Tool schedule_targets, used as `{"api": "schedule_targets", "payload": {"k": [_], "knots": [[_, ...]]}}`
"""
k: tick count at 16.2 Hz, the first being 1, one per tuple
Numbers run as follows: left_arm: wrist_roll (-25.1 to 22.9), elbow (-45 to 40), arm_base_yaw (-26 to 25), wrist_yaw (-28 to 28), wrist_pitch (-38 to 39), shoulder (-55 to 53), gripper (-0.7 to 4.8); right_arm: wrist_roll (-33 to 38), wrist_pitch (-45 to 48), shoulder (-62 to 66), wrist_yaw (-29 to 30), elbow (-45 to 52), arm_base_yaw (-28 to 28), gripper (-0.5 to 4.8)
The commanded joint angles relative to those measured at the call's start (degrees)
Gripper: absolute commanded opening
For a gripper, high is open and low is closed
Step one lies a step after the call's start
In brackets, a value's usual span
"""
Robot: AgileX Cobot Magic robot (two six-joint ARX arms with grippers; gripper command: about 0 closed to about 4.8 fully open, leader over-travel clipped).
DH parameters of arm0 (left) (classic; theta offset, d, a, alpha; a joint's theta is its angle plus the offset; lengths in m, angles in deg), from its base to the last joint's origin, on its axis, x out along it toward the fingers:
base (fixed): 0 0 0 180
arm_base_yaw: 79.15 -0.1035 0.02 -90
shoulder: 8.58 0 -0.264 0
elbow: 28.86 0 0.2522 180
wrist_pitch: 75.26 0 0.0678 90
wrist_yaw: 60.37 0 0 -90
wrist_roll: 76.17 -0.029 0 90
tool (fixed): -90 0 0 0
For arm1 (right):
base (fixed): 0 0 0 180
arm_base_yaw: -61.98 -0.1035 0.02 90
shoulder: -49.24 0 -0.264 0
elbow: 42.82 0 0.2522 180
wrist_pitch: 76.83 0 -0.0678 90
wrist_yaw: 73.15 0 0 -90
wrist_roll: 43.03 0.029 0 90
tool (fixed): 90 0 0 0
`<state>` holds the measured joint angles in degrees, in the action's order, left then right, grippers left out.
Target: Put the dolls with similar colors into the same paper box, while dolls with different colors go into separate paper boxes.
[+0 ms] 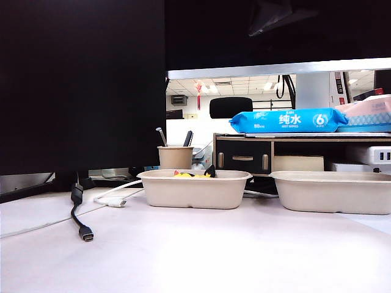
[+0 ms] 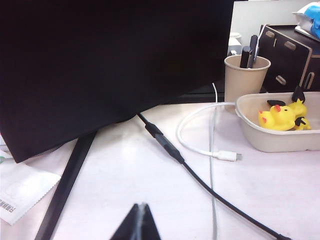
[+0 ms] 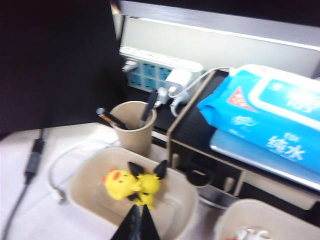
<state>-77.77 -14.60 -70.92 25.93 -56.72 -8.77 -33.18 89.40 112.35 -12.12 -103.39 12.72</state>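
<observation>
Yellow dolls lie in a paper box just beyond the right jaws, pressed together; left jaws likewise together above the table.

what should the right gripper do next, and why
Probably lift straight up and pull back. The right gripper hangs shut and empty above the left paper box, where both yellow dolls already lie together. The left gripper sits shut, low over the table.
</observation>
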Motion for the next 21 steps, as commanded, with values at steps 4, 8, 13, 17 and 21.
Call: {"api": "schedule_targets", "payload": {"k": [4,8,13,17,21], "knots": [[0.1,0.0,0.0,-0.2,-0.6,0.0,-0.05,-7.0,-9.3,-3.2,-3.1,-0.2,0.3,-0.05],[0.1,0.0,0.0,-0.2,-0.6,0.0,-0.05,-7.0,-3.3,-18.8,-6.6,10.6,5.1,-0.05],[0.1,0.0,0.0,-0.2,-0.6,0.0,-0.05,-6.6,3.7,-40.0,6.3,28.3,19.0,-0.06],[0.1,0.0,0.0,-0.2,-0.6,0.0,-0.05,-6.6,3.1,-49.2,13.0,34.2,31.1,-0.05],[0.1,0.0,0.0,-0.2,-0.6,0.0,-0.05,-6.6,1.5,-56.3,14.9,38.9,36.2,-0.05]]}}
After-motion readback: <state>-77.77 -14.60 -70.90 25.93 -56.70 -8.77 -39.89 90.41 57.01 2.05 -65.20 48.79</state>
